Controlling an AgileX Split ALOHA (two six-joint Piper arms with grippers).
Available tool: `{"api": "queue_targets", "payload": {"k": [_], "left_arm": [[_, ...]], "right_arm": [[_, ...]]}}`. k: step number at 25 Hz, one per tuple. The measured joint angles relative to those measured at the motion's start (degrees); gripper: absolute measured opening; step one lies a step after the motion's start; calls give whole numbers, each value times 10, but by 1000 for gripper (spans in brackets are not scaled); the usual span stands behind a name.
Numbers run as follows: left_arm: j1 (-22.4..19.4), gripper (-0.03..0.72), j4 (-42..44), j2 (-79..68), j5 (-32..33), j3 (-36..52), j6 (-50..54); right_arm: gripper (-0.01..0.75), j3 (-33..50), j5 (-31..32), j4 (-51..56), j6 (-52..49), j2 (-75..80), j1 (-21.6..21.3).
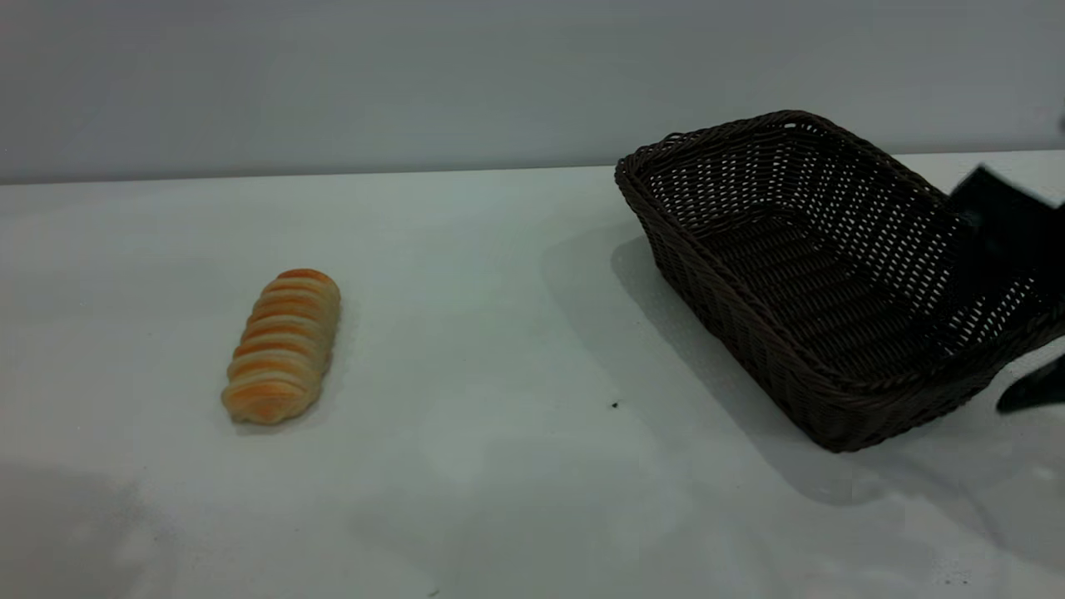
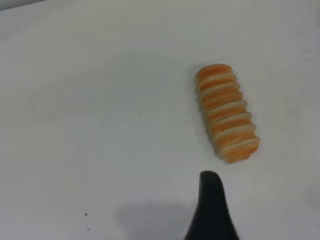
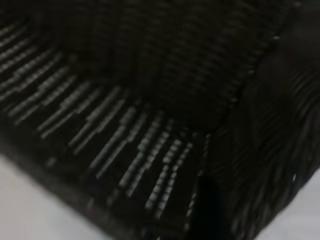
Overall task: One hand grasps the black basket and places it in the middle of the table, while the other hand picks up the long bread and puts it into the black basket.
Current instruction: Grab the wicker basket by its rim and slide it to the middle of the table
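The long bread (image 1: 283,345) lies on the white table (image 1: 499,416) at the left; it also shows in the left wrist view (image 2: 227,112). The left gripper is out of the exterior view. In its wrist view only one black finger (image 2: 212,210) shows, hovering above the table close to the bread's near end and not touching it. The black basket (image 1: 799,274) is at the right, tilted, casting a broad shadow. My right gripper (image 1: 1027,324) is a blurred dark shape shut on the basket's right rim. Its wrist view is filled by the wicker (image 3: 125,125).
A pale wall stands behind the table's far edge (image 1: 333,176). A few tiny dark specks (image 1: 615,405) dot the tabletop between the bread and the basket.
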State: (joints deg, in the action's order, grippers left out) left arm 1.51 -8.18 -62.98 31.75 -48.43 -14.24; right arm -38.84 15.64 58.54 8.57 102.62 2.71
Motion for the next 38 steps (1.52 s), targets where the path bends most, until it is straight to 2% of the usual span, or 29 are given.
{"api": "queue_targets", "payload": {"k": [8,10,13,17,18,23,25,29,34,38], "left_arm": [[0,591,0,-1,0,0,0],[0,591,0,-1,0,0,0],[0,591,0,-1,0,0,0],[0,591,0,-1,0,0,0],[0,591,0,-1,0,0,0],[0,591,0,-1,0,0,0],[0,591,0,-1,0,0,0],[0,591,0,-1,0,0,0],[0,591,0,-1,0,0,0],[0,591,0,-1,0,0,0]], "right_arm": [[589,-39,-49,79,30,95,0],[563,-50,-63,92,33,118,0],[428,-53,-77,114,29,136,0],[122,-56,-77,132,18,134,0],[92,-56,-77,130,21,131,-1],[94,-60,-61,99,57,109,-2],[94,-80,-31,66,71,107,-4],[94,-169,89,-44,79,123,-4],[94,-328,237,-161,79,183,-1],[94,-452,313,-251,55,245,25]]}}
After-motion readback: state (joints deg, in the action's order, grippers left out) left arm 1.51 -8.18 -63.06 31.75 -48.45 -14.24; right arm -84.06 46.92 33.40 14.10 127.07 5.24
